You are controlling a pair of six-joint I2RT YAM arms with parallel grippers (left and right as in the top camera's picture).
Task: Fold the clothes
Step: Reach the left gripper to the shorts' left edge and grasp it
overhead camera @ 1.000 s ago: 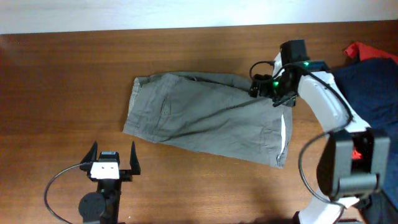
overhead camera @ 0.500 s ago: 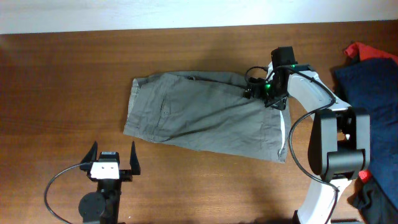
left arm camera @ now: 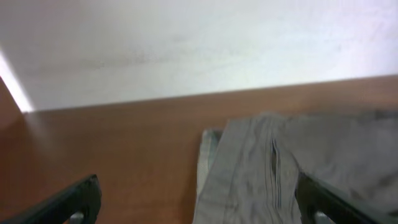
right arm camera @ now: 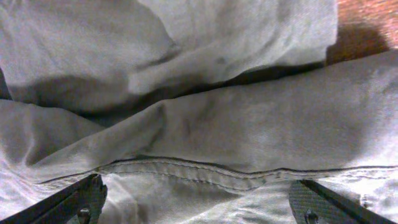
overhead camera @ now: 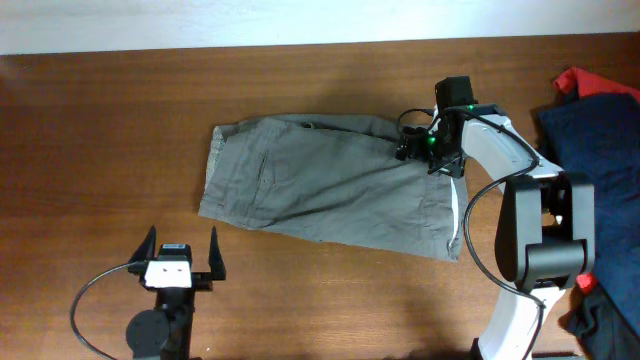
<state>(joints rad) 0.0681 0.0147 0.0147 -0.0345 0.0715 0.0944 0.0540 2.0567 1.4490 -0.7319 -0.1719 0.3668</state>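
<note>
Wooden table (overhead camera: 100, 120); right gripper (right arm camera: 196, 208) wide open above clothes (overhead camera: 320, 190).

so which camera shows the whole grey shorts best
The overhead view: the grey-olive garment lies spread on the table with most of its outline visible. The left wrist view catches only one end of it; the right wrist view is a close-up of folds and a stitched seam.

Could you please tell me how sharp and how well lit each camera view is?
Overhead view: sharp and evenly lit across the grey-olive garment. Left wrist view: soft and hazy throughout, with the pale wall washed out. Right wrist view: very close, the stitched seam fairly clear, with dark shadow under the folds.
</note>
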